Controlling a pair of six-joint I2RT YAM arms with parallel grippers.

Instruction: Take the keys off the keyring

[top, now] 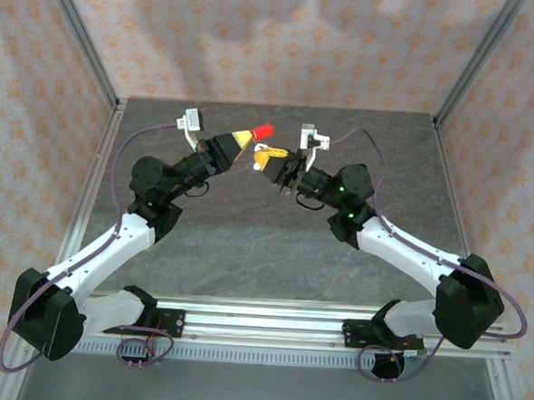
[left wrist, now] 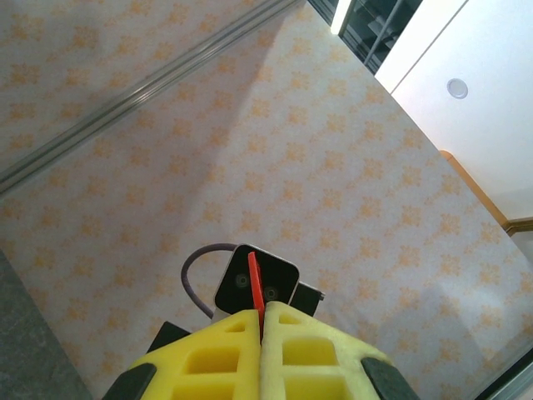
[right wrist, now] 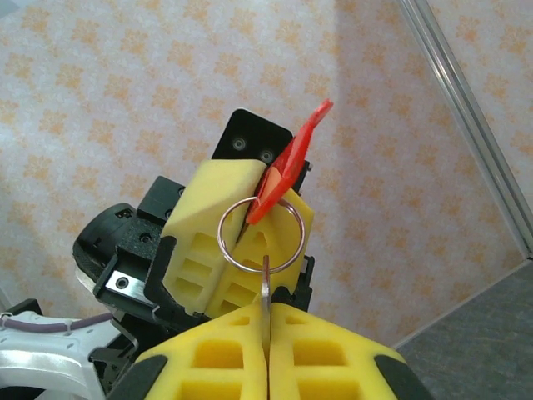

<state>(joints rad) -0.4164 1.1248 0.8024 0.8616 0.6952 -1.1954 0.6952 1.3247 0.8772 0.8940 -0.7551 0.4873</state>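
Above the table (top: pixel 246 253), left fingers (left wrist: pixel 216 358) pinch keyring (right wrist: pixel 287 171), right fingers (right wrist: pixel 225 358) key (right wrist: pixel 265 285).

- No word, number, brand or sign can be read in any of the views.
- The small white part (top: pixel 191 120) on the left wrist and the one (top: pixel 309 135) on the right wrist are too small to show any lettering.
- The red tag (right wrist: pixel 290 162) shows a plain face, with no print to make out.
- The wall covering (left wrist: pixel 350 167) bears a repeated orange flower pattern, not letters.
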